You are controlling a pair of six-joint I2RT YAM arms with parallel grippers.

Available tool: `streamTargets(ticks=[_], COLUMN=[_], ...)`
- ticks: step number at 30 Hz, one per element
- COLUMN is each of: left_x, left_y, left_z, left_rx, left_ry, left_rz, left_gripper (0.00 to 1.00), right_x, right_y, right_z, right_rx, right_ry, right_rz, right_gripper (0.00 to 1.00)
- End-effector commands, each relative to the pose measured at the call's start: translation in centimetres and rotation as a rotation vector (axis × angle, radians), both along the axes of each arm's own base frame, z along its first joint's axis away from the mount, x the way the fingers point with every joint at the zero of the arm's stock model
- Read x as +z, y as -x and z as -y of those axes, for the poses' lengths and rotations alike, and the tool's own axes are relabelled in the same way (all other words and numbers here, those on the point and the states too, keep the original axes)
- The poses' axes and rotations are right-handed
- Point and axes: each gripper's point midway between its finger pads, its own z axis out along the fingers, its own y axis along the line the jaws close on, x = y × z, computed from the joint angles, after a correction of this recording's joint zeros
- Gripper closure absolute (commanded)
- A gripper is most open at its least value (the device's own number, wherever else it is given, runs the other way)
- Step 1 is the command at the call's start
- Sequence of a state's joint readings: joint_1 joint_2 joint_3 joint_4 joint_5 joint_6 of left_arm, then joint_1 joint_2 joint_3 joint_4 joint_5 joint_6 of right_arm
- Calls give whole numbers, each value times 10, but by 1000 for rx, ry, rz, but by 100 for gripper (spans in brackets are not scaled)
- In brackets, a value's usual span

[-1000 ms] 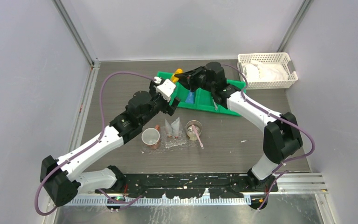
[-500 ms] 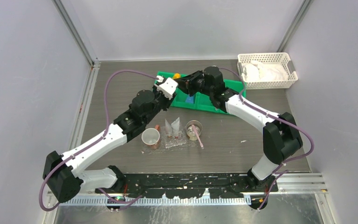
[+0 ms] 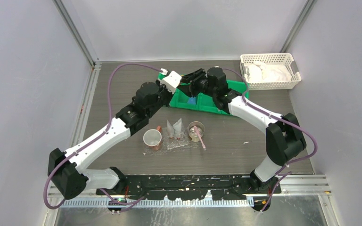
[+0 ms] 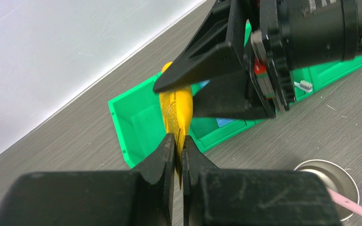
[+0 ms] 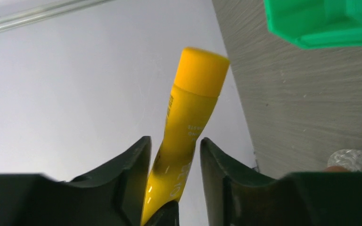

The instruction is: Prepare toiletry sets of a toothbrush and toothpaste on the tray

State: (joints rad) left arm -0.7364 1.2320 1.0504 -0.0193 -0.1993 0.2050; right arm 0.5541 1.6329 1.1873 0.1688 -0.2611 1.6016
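Left hand (image 4: 178, 141) advanced to right hand (image 5: 173, 140) — clamped on toothpaste (image 4: 176, 104) tail, right hand straddling it, grip unclear

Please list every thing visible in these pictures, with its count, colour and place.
bin: one, green, far middle
basket: one, white, far right corner
tray: one, clear, table middle
pale cup: one, whitish, tray's left end
metal cup: one, silver, tray's right end
pink toothbrush: one, pink, in the metal cup
pale tubes: two, whitish, on the tray
blue item: one, blue, inside the bin
toothpaste: one, yellow, held in the air
left gripper: one, black, shut on the toothpaste
right gripper: one, black, fingers astride the toothpaste
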Motion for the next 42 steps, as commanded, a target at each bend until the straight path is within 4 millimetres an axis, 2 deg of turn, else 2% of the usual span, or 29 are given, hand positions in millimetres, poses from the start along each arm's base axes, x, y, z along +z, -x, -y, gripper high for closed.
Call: streamTargets(ticks=[1, 2, 3, 4, 5, 8, 10, 11, 13, 17, 19, 21, 23, 27, 32, 37, 39, 42], left_x=[32, 34, 37, 41, 45, 61, 80, 79, 99, 115, 114, 113, 112, 101, 90, 83, 76, 53], left_y=[1, 2, 3, 4, 6, 11, 17, 21, 30, 53, 67, 78, 89, 114, 145, 174, 181, 188], left_z=[6, 5, 3, 1, -1, -10, -17, -22, -32, -52, -58, -58, -57, -53, -41, -43, -46, -42], left_rx=[-26, -22, -17, -14, -12, 13, 32, 44, 72, 130, 136, 125, 114, 81, 15, -23, -17, -25], left_ry=[56, 55, 57, 57, 56, 52, 54, 38, 47, 59, 47, 50, 55, 51, 38, -6, -34, -89], left_rz=[-2, -5, -7, -12, -17, -32, -50, -80, -111, -238, -317, -381, -428, -563, -660, -709, -726, -754], left_gripper=[99, 99, 99, 99, 99, 99, 99, 99, 99, 99, 99, 99, 99, 99, 99, 99, 99, 99], right_x=[57, 56, 55, 53, 52, 48, 45, 44, 43, 39, 39, 36, 35, 30, 17, 8, 5, -4], right_y=[21, 19, 17, 16, 15, 12, 16, 20, 26, 35, 37, 39, 42, 45, 46, 48, 48, 50], right_z=[-20, -19, -18, -17, -15, -2, 9, 14, 31, 91, 124, 148, 160, 171, 169, 169, 168, 167], right_rx=[124, 126, 127, 132, 135, 124, 130, 143, 153, 73, -9, -59, -79, -87, -59, -47, -39, -30], right_ry=[-91, -80, -64, -42, -19, 106, 190, 241, 370, 730, 874, 983, 1033, 1086, 1099, 1101, 1101, 1097], right_rz=[147, 152, 161, 168, 175, 228, 257, 275, 319, 383, 392, 392, 400, 400, 388, 383, 382, 373], right_gripper=[41, 32, 15, 5, 1, 0, 0, 1, 0, 0, 0, 0, 0, 0, 0, 0, 0, 0])
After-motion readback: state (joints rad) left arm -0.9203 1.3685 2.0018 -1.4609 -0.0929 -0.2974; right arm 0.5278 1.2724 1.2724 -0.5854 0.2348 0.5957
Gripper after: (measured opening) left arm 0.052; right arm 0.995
